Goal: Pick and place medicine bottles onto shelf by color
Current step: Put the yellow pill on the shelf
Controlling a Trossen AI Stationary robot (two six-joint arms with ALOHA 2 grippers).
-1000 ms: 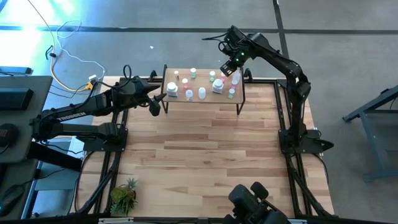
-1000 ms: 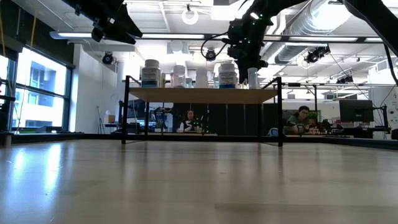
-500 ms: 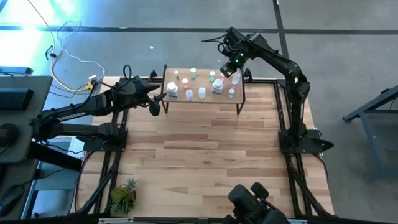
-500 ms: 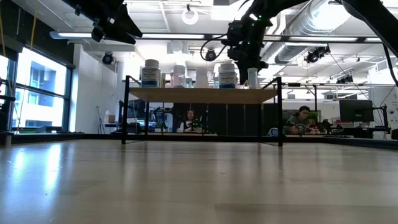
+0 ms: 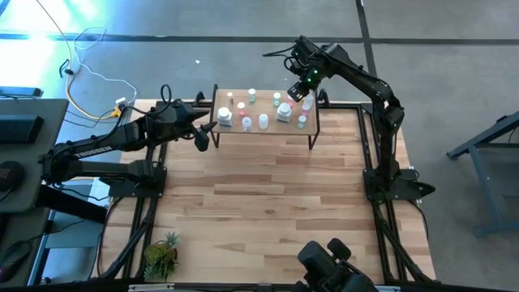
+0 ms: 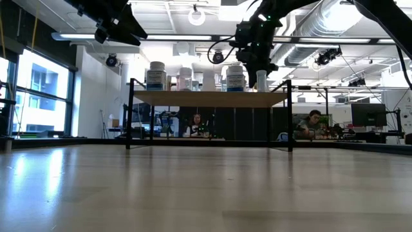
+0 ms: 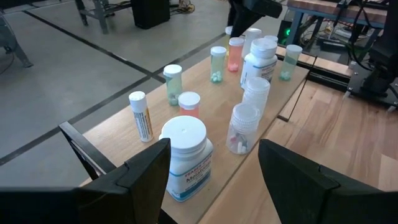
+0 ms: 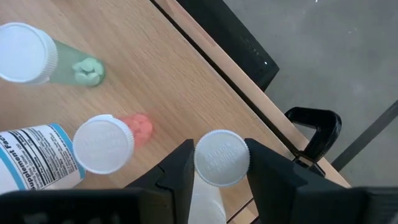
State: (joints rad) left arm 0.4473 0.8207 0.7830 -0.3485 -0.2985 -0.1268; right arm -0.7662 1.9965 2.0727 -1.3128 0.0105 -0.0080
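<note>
The left gripper (image 5: 203,136) hangs just off the left end of the shelf (image 5: 272,130), its fingers partly open with nothing between them. On the shelf, at the far edge of the desk (image 5: 268,203), the medicine bottles (image 5: 263,112) stand upright in a loose cluster, a big white-capped one (image 7: 185,155) nearest the left end. Over the right end, the right gripper (image 8: 219,163) points down around a white-capped bottle (image 8: 221,157), one finger close on each side; whether they are pressing it or just clear, I cannot tell.
</note>
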